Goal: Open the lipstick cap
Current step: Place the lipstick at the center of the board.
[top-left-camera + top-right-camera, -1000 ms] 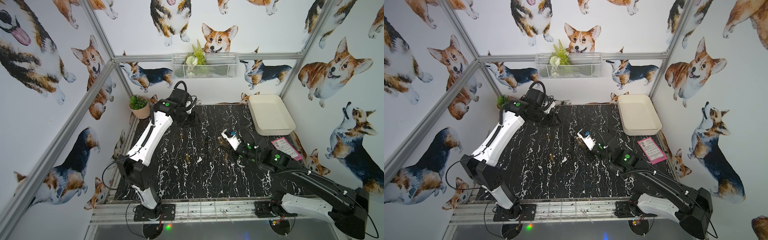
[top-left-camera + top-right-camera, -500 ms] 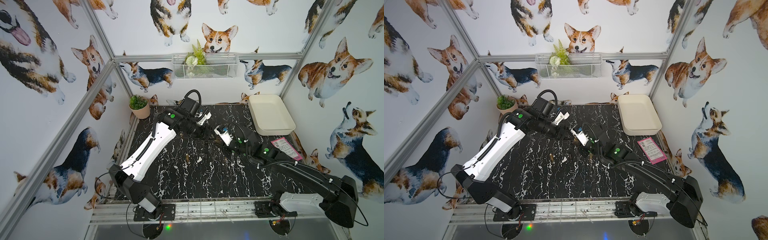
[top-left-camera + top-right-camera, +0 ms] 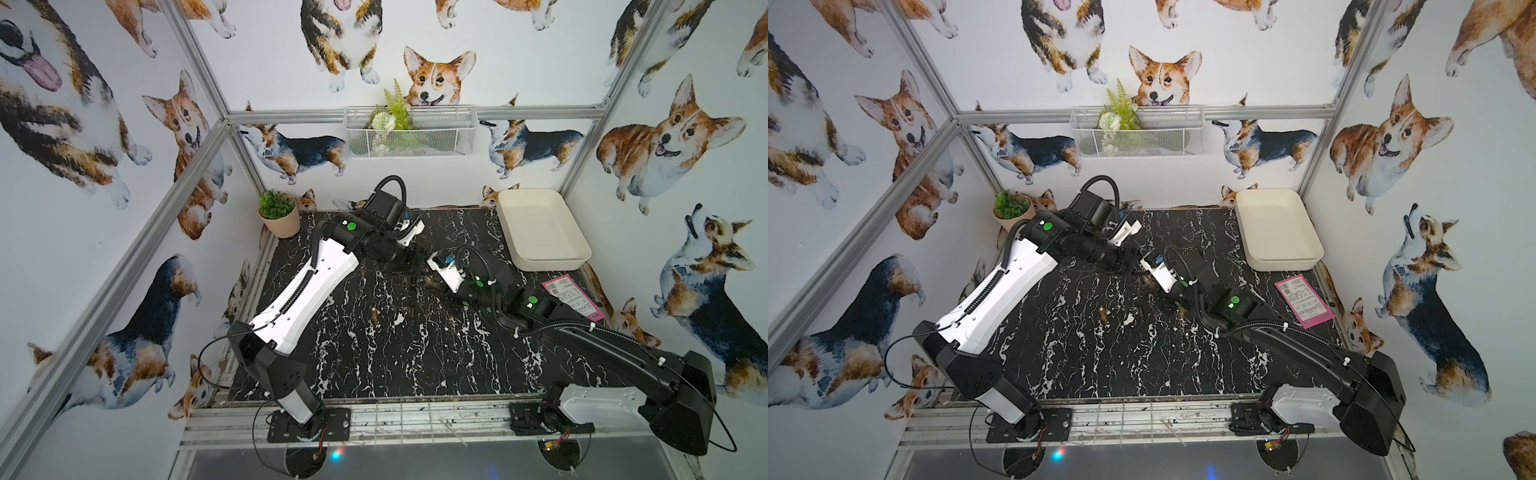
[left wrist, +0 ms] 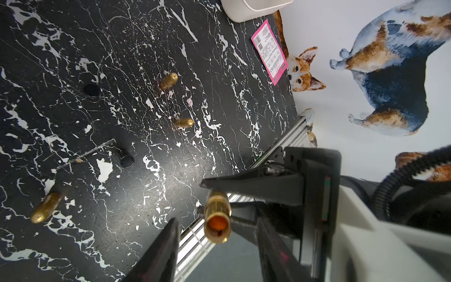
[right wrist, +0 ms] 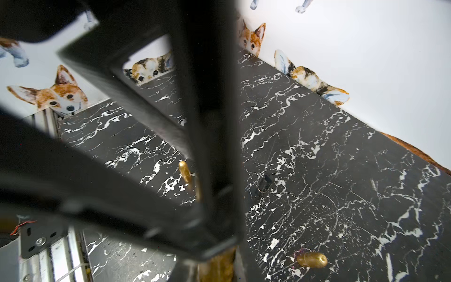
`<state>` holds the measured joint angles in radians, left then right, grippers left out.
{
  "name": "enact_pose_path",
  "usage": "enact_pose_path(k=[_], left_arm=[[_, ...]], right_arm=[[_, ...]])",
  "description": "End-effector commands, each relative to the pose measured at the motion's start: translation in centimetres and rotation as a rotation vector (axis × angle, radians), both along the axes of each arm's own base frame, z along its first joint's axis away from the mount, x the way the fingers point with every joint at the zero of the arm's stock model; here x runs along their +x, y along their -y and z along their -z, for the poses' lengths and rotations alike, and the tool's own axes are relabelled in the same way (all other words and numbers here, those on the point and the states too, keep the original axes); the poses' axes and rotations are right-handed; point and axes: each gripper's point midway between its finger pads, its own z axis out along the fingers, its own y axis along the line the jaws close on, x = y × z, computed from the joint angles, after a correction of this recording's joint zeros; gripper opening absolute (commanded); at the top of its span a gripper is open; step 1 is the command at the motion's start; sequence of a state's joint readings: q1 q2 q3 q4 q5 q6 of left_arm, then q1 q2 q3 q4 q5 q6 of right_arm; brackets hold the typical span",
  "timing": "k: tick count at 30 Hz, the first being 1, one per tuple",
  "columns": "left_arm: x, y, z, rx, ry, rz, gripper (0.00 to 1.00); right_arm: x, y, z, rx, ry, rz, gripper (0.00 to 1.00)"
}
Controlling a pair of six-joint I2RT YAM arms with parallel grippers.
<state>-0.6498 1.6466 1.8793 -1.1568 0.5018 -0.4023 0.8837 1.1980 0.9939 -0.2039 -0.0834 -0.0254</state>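
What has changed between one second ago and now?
The left gripper, jaws open, swung from the back corner near the plant to the middle, facing the gold lipstick. The right gripper edged toward it, still shut on the lipstick. The tray, pink card and loose gold pieces stayed.

white tray (image 3: 544,266), pink card (image 3: 573,298), potted plant (image 3: 277,214)

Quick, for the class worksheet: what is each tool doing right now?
Left tool: open, holding nothing.
Right tool: closed on the gold lipstick.
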Motion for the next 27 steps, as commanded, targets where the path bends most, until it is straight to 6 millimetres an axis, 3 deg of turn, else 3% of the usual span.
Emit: enact_pose_path(k=[1,6,11,27], left_arm=[[0.2,-0.3,0.0,0.023,0.014,-0.006,0.52],[0.8,0.2,1.0,0.034,-0.013,-0.004,0.41],[0.8,0.2,1.5,0.045,-0.023,0.001,0.38],[0.1,-0.1,1.9,0.061,-0.048,0.024,0.12]], right_arm=[[-0.1,-0.5,-0.8,0.029,0.027,-0.022,0.00],[-0.1,-0.5,-0.7,0.020,0.029,-0.024,0.00],[0.0,-0.6,-0.8,0.025,0.034,-0.027,0.00],[0.2,-0.7,-0.6,0.019,0.035,-0.019,0.00]])
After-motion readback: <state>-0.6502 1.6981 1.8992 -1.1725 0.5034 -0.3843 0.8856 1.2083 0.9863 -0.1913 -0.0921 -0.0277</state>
